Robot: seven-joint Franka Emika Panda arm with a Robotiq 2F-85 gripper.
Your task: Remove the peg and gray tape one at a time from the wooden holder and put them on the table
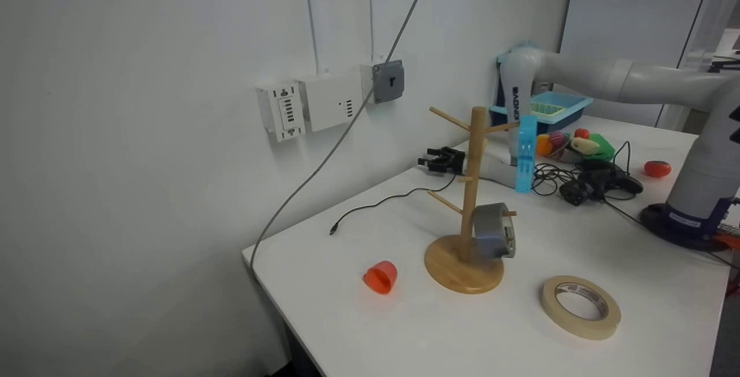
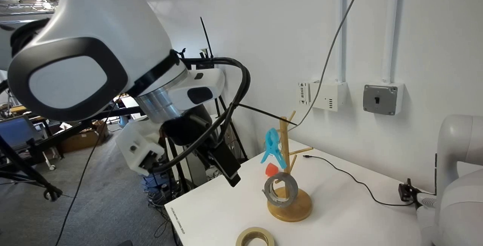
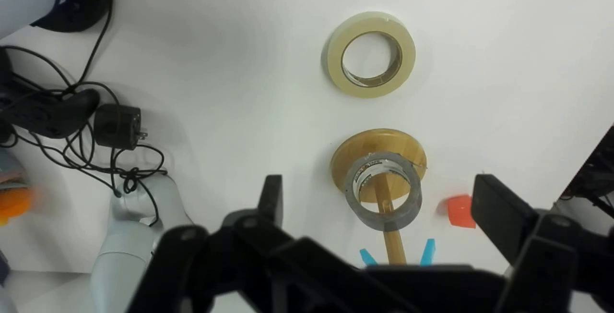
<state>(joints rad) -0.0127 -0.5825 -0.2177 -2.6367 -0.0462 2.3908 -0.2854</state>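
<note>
Your claw [image 3: 379, 192] is spread wide and holds nothing; the peg [image 2: 272, 145] hangs beyond it, high on the wooden stand [image 1: 471, 192], with only the peg's tips showing past the claw in the wrist view, while the gray tape [image 1: 491, 230] sits lower, framed in the claw's gap but farther off. Taking the peg first looks right: bring the claw in to straddle it, close softly, and draw it outward without tipping the stand, then lay it on the table [image 1: 433, 336] below the claw
</note>
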